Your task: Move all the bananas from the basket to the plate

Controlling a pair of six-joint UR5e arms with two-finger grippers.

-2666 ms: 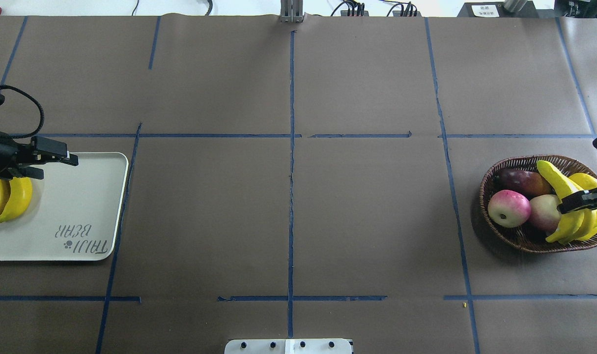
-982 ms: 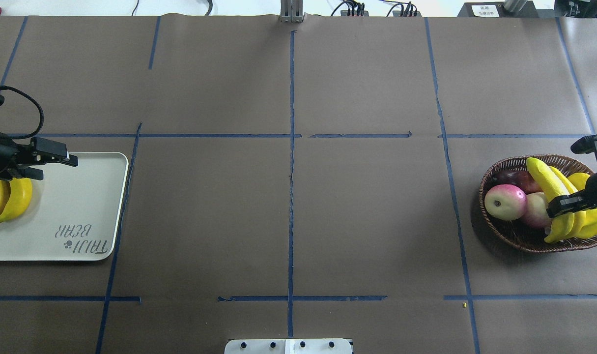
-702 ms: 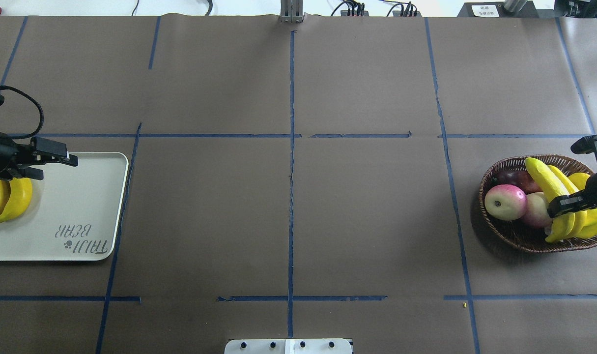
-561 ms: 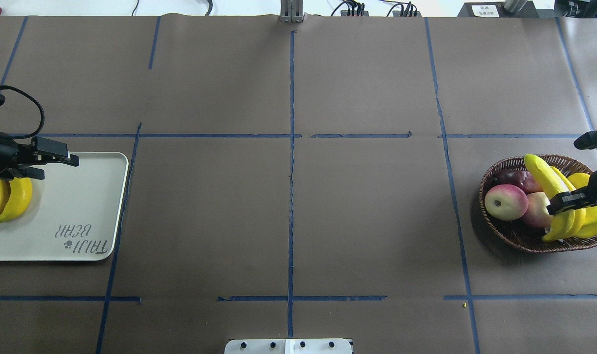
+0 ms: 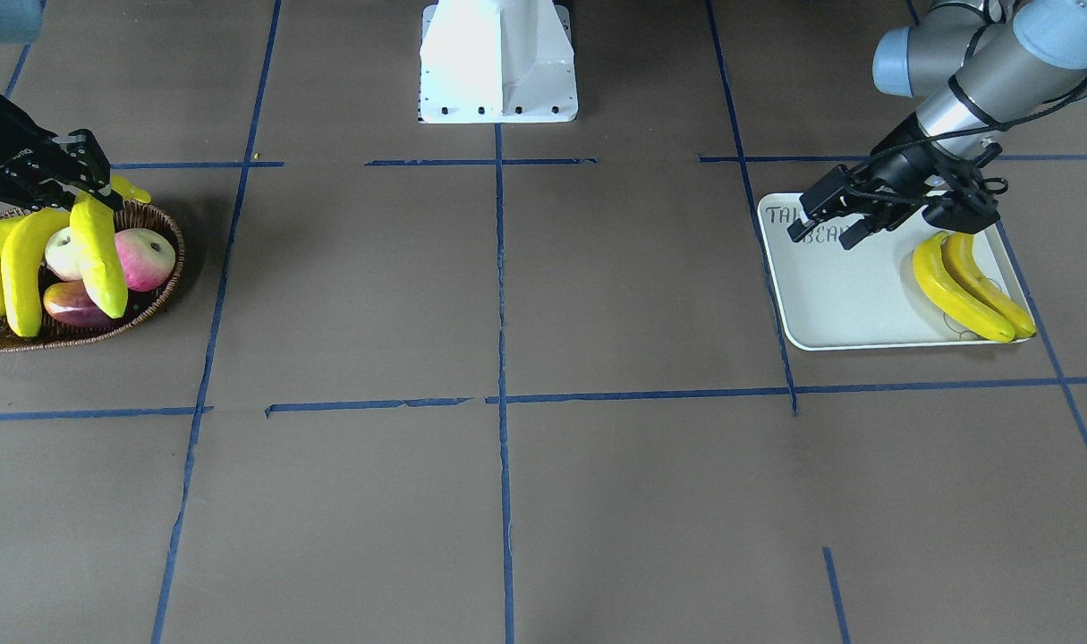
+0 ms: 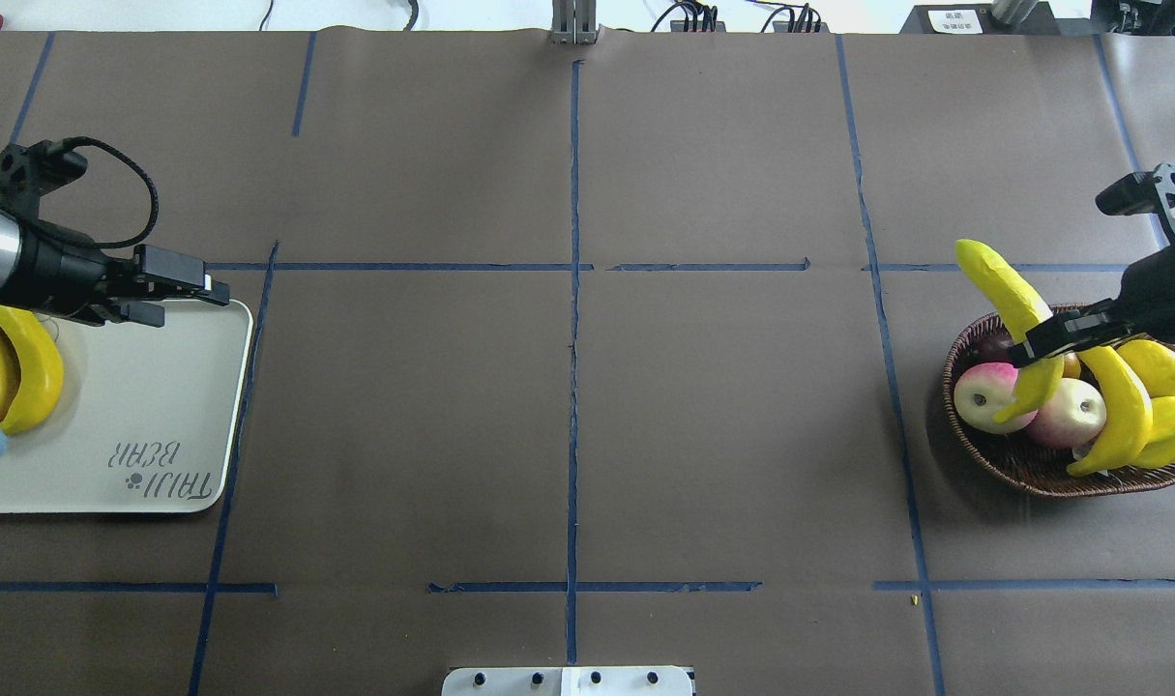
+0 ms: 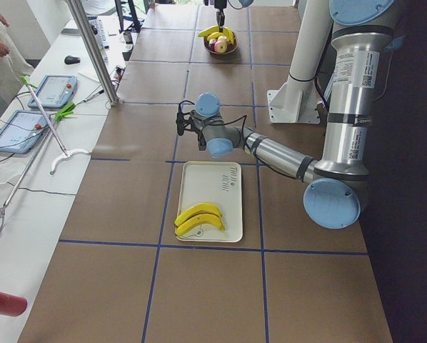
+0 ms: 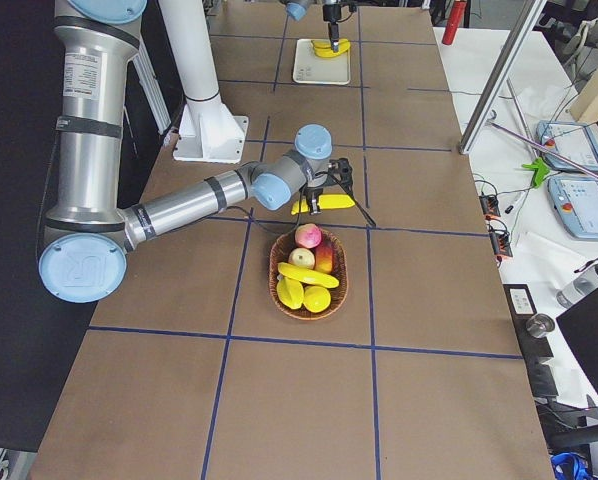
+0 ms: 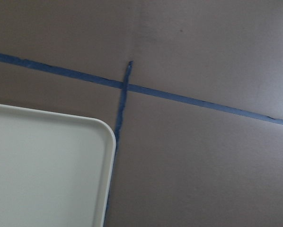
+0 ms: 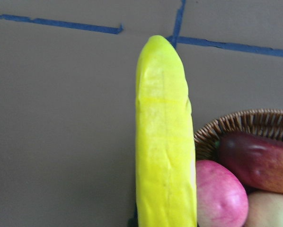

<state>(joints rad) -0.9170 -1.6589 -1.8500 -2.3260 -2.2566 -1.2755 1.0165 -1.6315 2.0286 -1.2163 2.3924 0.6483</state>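
My right end effector (image 6: pixel 1051 338) is clamped on one banana (image 6: pixel 1005 290), held tilted, lifted above the basket (image 6: pixel 1008 469). A second banana (image 6: pixel 1121 418) lies in the basket with two apples (image 6: pixel 984 396), two ridged yellow fruits (image 6: pixel 1153 365) and one dark red fruit (image 5: pixel 73 304). My left end effector (image 6: pixel 192 302) hangs parted and empty over the plate's (image 6: pixel 161 387) corner. Two bananas (image 6: pixel 26 372) lie side by side on it. The surface (image 6: pixel 722 435) is brown, gridded with blue tape (image 6: pixel 572 290).

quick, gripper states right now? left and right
Left gripper: open, holding nothing.
Right gripper: shut on a banana, above the basket.
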